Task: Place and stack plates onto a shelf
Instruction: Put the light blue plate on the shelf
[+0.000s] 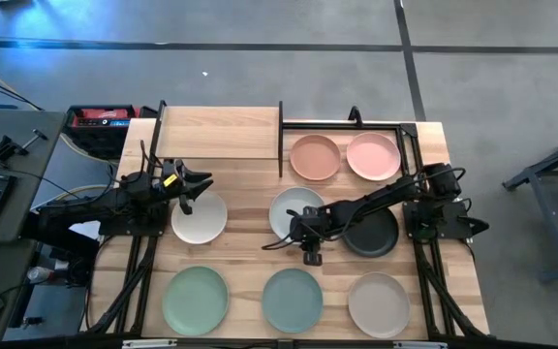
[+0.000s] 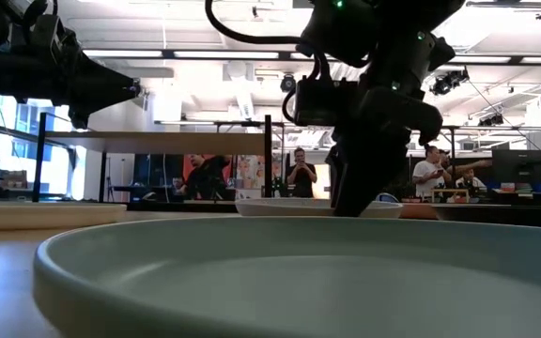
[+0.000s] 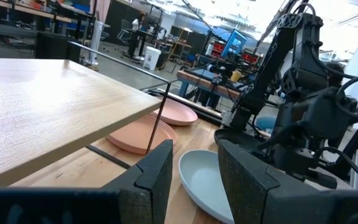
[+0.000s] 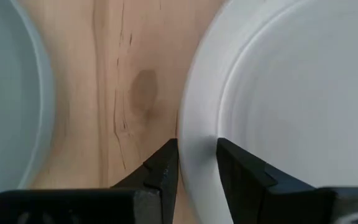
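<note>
My right gripper [image 1: 308, 242] points steeply down at the near rim of the pale blue plate [image 1: 289, 208], which lies flat in the middle of the table. It is open, with one finger [image 4: 163, 162] outside the rim over bare wood and the other [image 4: 238, 165] over the plate's inside. My left gripper [image 1: 199, 184] stays level and open above the far edge of the white plate [image 1: 199, 219]. The shelf [image 1: 221, 134] stands at the far left with its board bare. The teal plate [image 1: 292, 299] lies just near the right gripper. My right gripper's fingers stand on either side of the pale blue plate's near rim [image 4: 194, 155], coming from above and slanting from the table's right. I cannot tell whether they touch the rim. The plate lies flat on the table.
A salmon plate [image 1: 315, 158] and a pink plate [image 1: 373, 156] lie at the far right inside a black frame. A black plate [image 1: 376, 236] lies under the right arm. Green [image 1: 195, 299] and beige [image 1: 378, 303] plates lie along the near edge. People stand in the room behind [image 2: 301, 174].
</note>
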